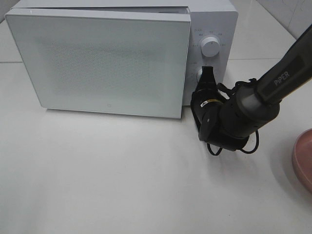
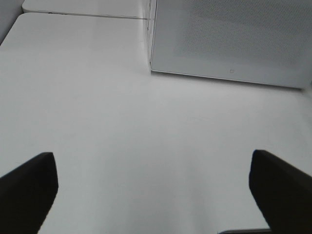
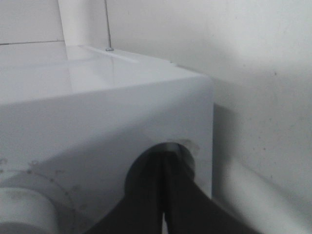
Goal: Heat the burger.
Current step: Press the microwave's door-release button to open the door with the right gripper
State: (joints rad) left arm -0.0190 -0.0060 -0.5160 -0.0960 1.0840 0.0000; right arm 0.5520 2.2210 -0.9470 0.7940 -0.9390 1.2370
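Observation:
The burger is not in view in any frame. The white microwave (image 1: 107,58) stands at the back of the table, its door (image 1: 102,63) across the front with a thin gap along its top right edge. My right gripper (image 1: 207,74) is shut, its tips against the microwave's lower knob (image 1: 199,75). In the right wrist view the two fingers (image 3: 146,195) meet in front of that knob (image 3: 187,148). My left gripper (image 2: 153,195) is open and empty over bare table, well in front of the microwave's corner (image 2: 152,68).
The upper knob (image 1: 210,46) sits above the lower one on the control panel. The rim of a pink plate (image 1: 304,161) shows at the right edge, with nothing visible on the part that shows. The white table (image 1: 122,175) lies in front of the microwave.

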